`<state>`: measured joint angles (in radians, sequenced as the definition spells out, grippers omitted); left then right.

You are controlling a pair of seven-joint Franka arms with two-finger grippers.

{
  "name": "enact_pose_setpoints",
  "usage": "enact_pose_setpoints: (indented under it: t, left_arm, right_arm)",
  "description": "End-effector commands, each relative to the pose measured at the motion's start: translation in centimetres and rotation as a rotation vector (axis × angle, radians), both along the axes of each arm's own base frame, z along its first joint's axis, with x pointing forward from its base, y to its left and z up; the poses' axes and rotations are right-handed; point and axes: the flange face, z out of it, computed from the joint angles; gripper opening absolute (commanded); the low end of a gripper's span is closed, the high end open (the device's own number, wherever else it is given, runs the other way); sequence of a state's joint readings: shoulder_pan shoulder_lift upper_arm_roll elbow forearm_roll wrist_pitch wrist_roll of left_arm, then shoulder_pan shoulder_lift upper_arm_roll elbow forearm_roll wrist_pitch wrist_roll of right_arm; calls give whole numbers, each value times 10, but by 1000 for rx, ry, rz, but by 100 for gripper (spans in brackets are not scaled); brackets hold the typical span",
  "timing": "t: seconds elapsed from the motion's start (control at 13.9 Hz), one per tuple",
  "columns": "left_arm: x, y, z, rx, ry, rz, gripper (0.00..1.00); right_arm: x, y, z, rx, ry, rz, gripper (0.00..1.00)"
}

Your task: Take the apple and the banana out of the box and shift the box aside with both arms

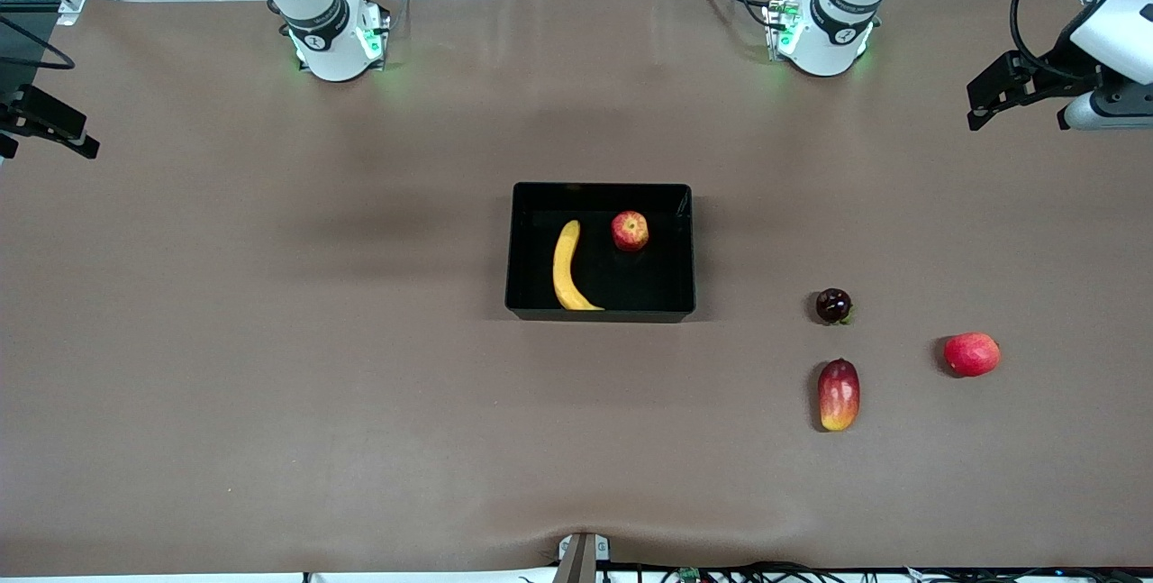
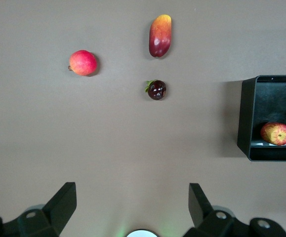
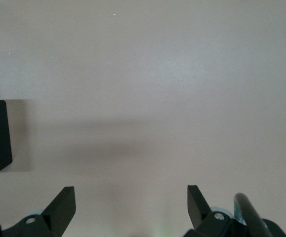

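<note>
1. Inside the shallow glossy black plastic box (image 1: 601,251), the long curved yellow banana (image 1: 567,267) and small red yellow-streaked apple (image 1: 630,231) are seen.
2. The banana's long axis is laid toward the front camera, on the right arm's side of the box.
3. The apple is found on the left arm's side of the box.
4. The left gripper (image 2: 133,207) and the right gripper (image 3: 131,207) are held high over bare table, jaws spread wide, nothing gripped.
5. Open room is left all round the box.

we see a glossy black box (image 1: 685,250) w/ a yellow banana (image 1: 566,266) & a red apple (image 1: 630,231), yellow-streaked. table (image 1: 270,340) is plain brown. loose fruit (image 1: 839,395) fades red to yellow; another (image 1: 972,354) is plain red.
</note>
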<state>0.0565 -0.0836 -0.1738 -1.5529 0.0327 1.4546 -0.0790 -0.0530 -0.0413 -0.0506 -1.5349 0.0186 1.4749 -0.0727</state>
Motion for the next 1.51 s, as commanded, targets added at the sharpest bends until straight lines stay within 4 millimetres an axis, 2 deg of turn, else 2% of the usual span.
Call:
enact_pose_setpoints:
  t: [0.0, 0.14, 0.36, 0.5, 0.65, 0.79, 0.93, 1.15, 1.22, 1.43]
  left_arm:
    - [-1, 0, 3, -22, 11, -13, 100]
    - [0, 3, 3, -18, 9, -8, 100]
    - [9, -6, 10, -7, -8, -24, 100]
    - [9, -34, 3, -7, 9, -61, 100]
    - [11, -74, -16, -17, 45, -108, 100]
    - [11, -127, -41, -18, 70, -69, 100]
    - [7, -172, -72, -20, 79, -73, 100]
    - [-6, -236, -123, -38, -4, -64, 100]
    - [-7, -256, -143, -28, -21, -85, 100]
    - [-4, -300, -201, -46, -1, -95, 100]
  right_arm:
    - [2, -1, 2, 0, 5, -16, 100]
    - [1, 0, 2, 0, 6, -15, 100]
    - [1, -2, 2, 1, 6, -19, 100]
    - [1, -2, 1, 1, 6, -18, 100]
    - [1, -2, 1, 1, 8, -19, 100]
    - [1, -2, 2, 1, 5, -18, 100]
    - [1, -2, 2, 1, 6, -18, 100]
    - [1, -2, 1, 1, 8, -18, 100]
    - [1, -2, 2, 1, 5, -18, 100]
    - [2, -2, 0, 1, 8, -18, 100]
